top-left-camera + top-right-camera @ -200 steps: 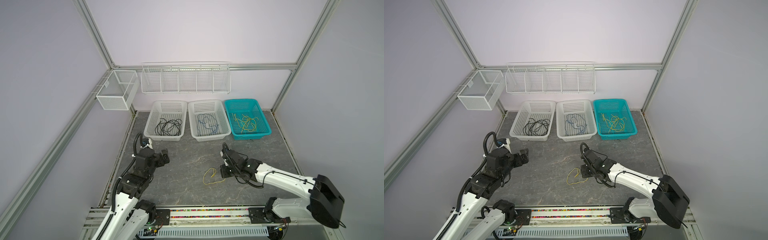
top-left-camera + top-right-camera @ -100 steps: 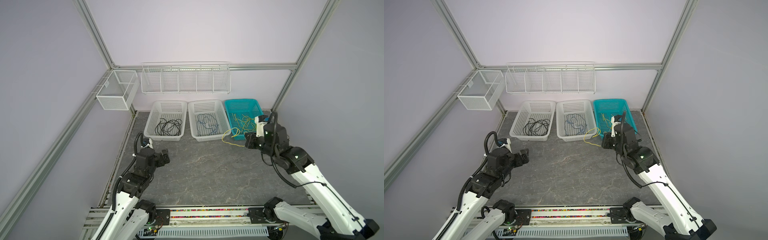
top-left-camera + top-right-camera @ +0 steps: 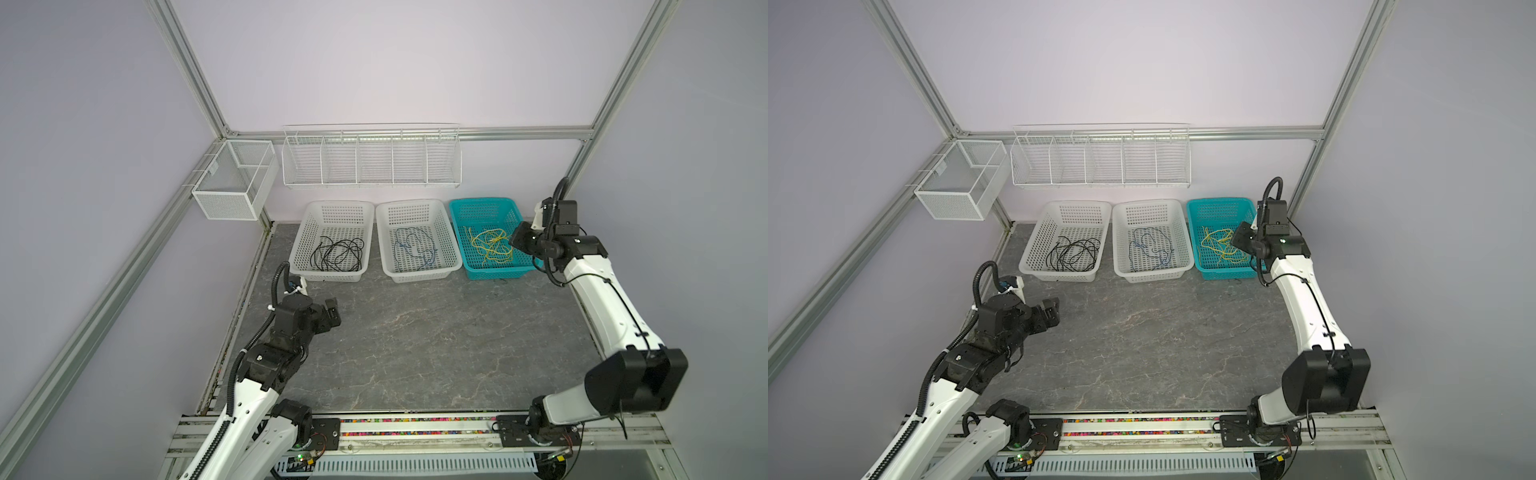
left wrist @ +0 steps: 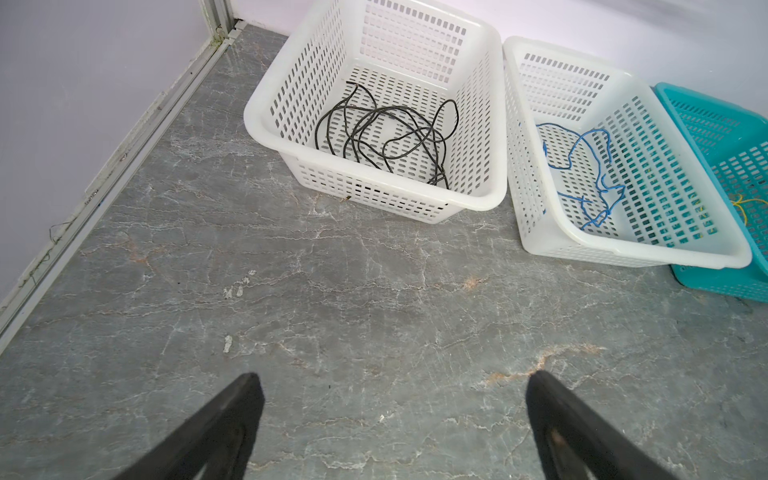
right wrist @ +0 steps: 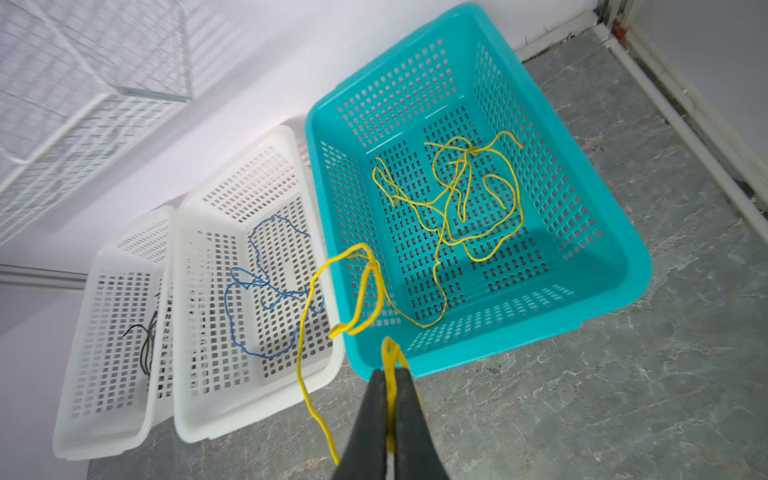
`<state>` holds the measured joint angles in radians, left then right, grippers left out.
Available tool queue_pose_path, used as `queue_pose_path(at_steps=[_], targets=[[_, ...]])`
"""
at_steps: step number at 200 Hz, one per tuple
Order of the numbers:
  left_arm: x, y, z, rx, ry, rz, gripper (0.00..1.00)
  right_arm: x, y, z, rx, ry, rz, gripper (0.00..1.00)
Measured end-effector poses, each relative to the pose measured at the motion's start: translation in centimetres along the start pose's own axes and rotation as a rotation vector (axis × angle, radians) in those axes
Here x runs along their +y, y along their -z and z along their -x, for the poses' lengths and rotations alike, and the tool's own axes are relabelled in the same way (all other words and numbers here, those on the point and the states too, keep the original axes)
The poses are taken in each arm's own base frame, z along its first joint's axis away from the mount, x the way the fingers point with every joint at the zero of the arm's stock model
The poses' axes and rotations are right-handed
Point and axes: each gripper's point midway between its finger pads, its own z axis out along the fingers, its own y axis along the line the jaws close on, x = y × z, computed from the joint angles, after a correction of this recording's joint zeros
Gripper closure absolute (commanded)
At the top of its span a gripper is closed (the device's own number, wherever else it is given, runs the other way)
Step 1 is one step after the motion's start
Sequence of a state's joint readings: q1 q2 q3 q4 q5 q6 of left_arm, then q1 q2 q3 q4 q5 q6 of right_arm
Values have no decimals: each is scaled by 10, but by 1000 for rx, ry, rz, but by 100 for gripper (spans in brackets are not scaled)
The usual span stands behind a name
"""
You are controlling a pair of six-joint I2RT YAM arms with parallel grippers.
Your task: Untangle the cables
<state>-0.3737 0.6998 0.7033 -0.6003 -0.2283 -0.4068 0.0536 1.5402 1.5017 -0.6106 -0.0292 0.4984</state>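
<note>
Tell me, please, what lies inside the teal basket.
Tangled yellow cables on the teal basket's floor; nothing else visible. In both top views the right claw covers its right edge.

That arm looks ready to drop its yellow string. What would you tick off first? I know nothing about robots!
1. Right gripper shut on the held yellow cable: ok.
2. That cable wholly over the teal basket: cannot tell.
3. That cable free of the yellow pile inside: cannot tell.
4. Left gripper open, empty, far from the drop: ok.
5. Black cables and blue cables kept apart from the yellow: ok.
</note>
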Motion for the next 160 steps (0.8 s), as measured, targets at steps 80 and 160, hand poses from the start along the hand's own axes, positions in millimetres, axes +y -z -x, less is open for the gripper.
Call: queue_pose_path(at_steps=[80, 160], targets=[[0, -2, -2, 9, -3, 5, 0, -18, -65, 30, 20, -24, -50, 57], [6, -3, 1, -5, -6, 40, 0, -1, 25, 18, -131, 19, 81, 12]])
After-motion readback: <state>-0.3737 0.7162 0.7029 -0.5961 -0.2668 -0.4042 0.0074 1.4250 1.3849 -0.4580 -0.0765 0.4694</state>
